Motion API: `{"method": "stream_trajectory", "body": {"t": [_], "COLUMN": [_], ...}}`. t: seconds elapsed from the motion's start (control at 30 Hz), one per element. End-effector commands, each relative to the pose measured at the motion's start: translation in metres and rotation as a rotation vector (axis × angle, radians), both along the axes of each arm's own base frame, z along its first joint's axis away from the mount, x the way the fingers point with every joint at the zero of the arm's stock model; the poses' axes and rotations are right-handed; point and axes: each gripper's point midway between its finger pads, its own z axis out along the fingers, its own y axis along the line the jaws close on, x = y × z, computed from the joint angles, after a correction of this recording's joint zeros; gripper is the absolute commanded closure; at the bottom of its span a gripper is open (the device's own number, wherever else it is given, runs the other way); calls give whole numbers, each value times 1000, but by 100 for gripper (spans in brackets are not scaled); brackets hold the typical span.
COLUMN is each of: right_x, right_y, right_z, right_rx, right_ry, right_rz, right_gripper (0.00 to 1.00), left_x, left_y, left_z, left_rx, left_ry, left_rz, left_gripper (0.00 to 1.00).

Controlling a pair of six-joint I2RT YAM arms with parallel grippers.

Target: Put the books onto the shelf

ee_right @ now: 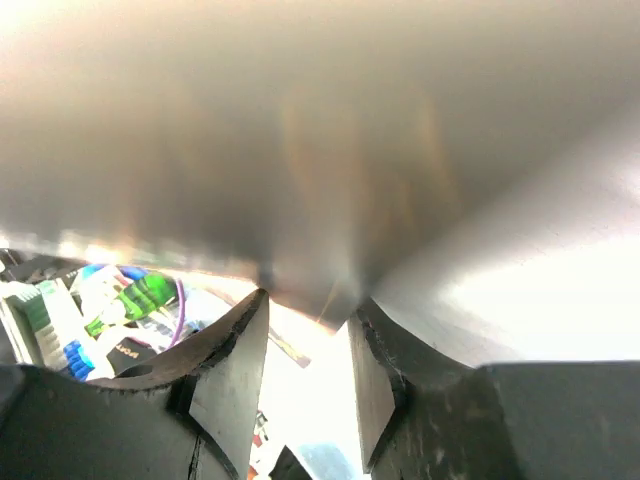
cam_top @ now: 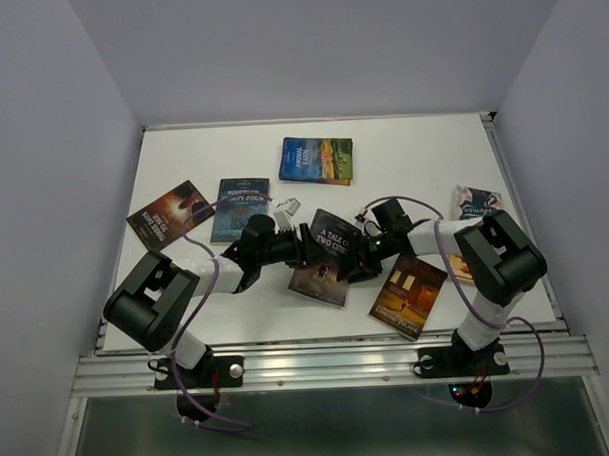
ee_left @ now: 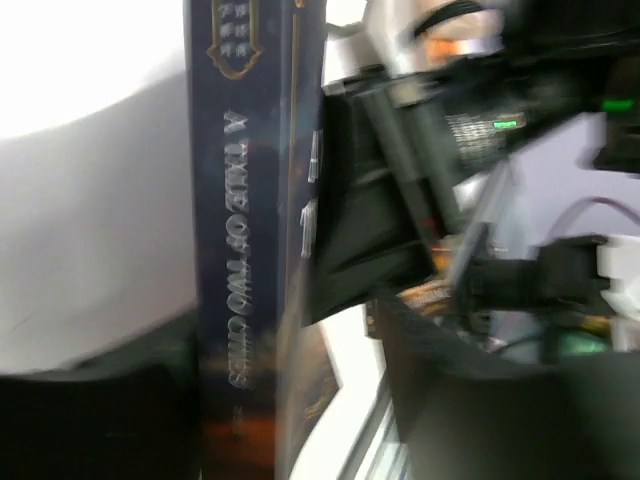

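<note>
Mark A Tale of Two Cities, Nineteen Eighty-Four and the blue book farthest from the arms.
A Tale of Two Cities (cam_top: pixel 335 242): top external view, on its title.
Nineteen Eighty-Four (cam_top: pixel 240 210): top external view, middle of the cover.
blue book (cam_top: pixel 316 161): top external view, middle of the cover.

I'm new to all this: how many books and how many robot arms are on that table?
Books: 6, one half hidden beneath an arm
Robot arms: 2
Total: 8

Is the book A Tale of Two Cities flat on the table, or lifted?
Lifted and tilted: in the top view A Tale of Two Cities slants above the table, held at its edge by the right gripper.
</note>
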Motion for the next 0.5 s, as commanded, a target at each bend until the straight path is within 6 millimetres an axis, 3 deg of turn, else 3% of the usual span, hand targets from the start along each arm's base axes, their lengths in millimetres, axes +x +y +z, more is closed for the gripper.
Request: {"method": "stream_trajectory", "body": {"t": [0.0, 0.03, 0.07, 0.1, 0.13, 0.3, 0.33, 0.43, 0.47], "right_x": [47, 46, 45, 44, 44, 45, 46, 52, 54], "right_y": [0, -1, -1, -2, -3, -3, -3, -1, -1], "right_z": [6, 5, 4, 3, 3, 12, 16, 38, 49], "right_rx": [-42, -43, -45, -49, -51, -44, -41, -21, -12], "right_ry": [-228, -224, -226, -224, -225, -270, -290, -366, -413], "right_rz": [-81, -79, -76, -74, -74, -48, -38, -27, -18], "right_gripper": [58, 58, 58, 58, 58, 46, 37, 25, 9], "left_x": [-20, -19, -7, -5, 1, 15, 22, 32, 34], "left_y": [-4, -1, 0, 4, 4, 17, 22, 33, 34], "left_z": [5, 7, 14, 16, 23, 59, 64, 86, 94], "left_rx": [79, 105, 124, 149, 158, 153, 158, 150, 148], "left_ry": [15, 8, -22, -22, -45, -136, -149, -201, -226], "left_rz": [-63, -51, -2, 22, 39, 167, 216, 299, 311], "left_gripper": [54, 62, 86, 97, 100, 100, 100, 100, 100]}}
